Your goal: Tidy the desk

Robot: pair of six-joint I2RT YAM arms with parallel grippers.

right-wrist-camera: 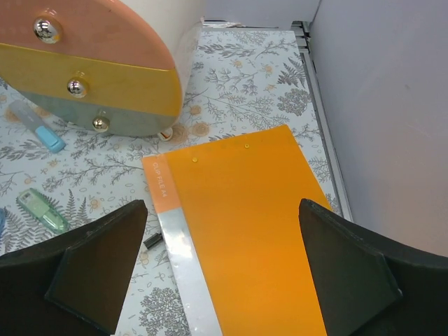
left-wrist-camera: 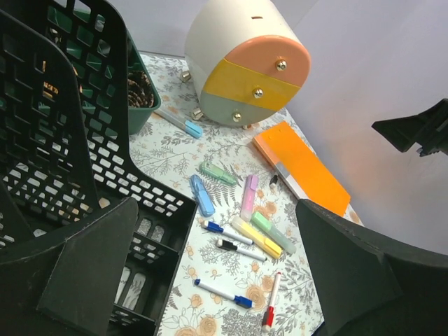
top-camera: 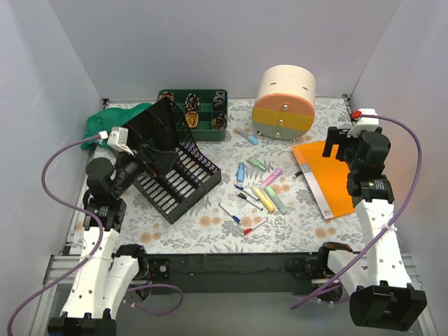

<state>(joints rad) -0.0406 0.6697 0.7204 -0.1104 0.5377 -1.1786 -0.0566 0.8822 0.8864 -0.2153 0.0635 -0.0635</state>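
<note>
Right wrist: desk point(right-wrist-camera: 245, 77) beneath right claw point(right-wrist-camera: 222, 207)

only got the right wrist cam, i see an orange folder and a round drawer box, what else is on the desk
Observer: A black mesh file rack sits on the left side of the desk.
Operator: any loose pens
Observer: Yes, markers and highlighters lie scattered mid-desk, between the rack and the orange folder.
Operator: where's the left gripper
Observer: The left gripper is open, above the rack.
</note>
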